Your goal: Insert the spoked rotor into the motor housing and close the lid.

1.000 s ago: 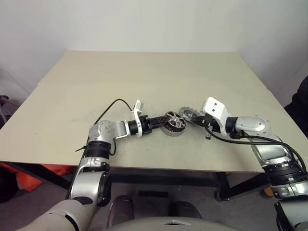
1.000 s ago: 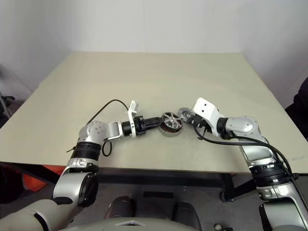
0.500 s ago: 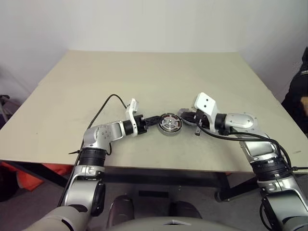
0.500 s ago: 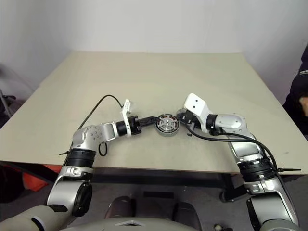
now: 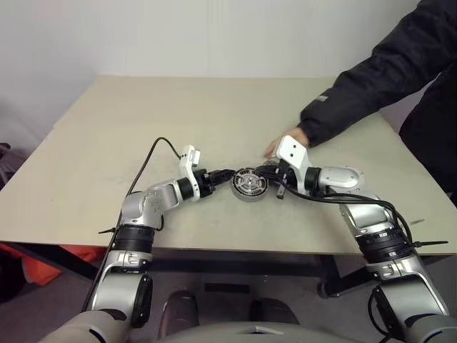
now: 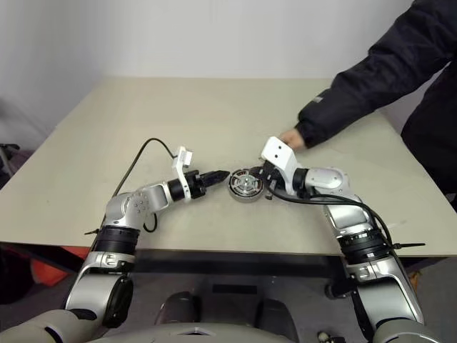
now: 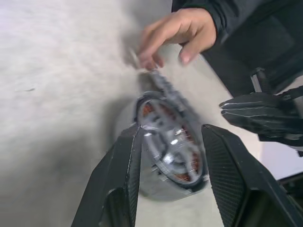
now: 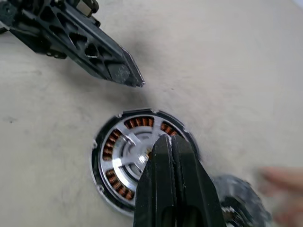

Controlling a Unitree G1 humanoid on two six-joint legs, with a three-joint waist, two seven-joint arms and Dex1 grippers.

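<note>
On the beige worktop (image 5: 107,143), the round grey copper-wound motor housing (image 5: 249,184) already carries the shiny silver spoked rotor (image 8: 130,150). The left end effector (image 6: 216,175), spread, flanks it, and the right end effector (image 8: 171,156) sits pressed together over the hub. Just beyond, a person's hand (image 7: 176,34) touches the matte grey domed lid (image 8: 236,201); next, I judge, that lid must be centred onto the housing.

A broad beige desk (image 5: 107,143) stands against a white wall (image 5: 178,36). A person in a dark sleeve (image 5: 371,78) reaches in from the right, fingers (image 7: 161,38) at the grey lid. Something orange (image 5: 43,268) sits on the floor below the desk's left edge.
</note>
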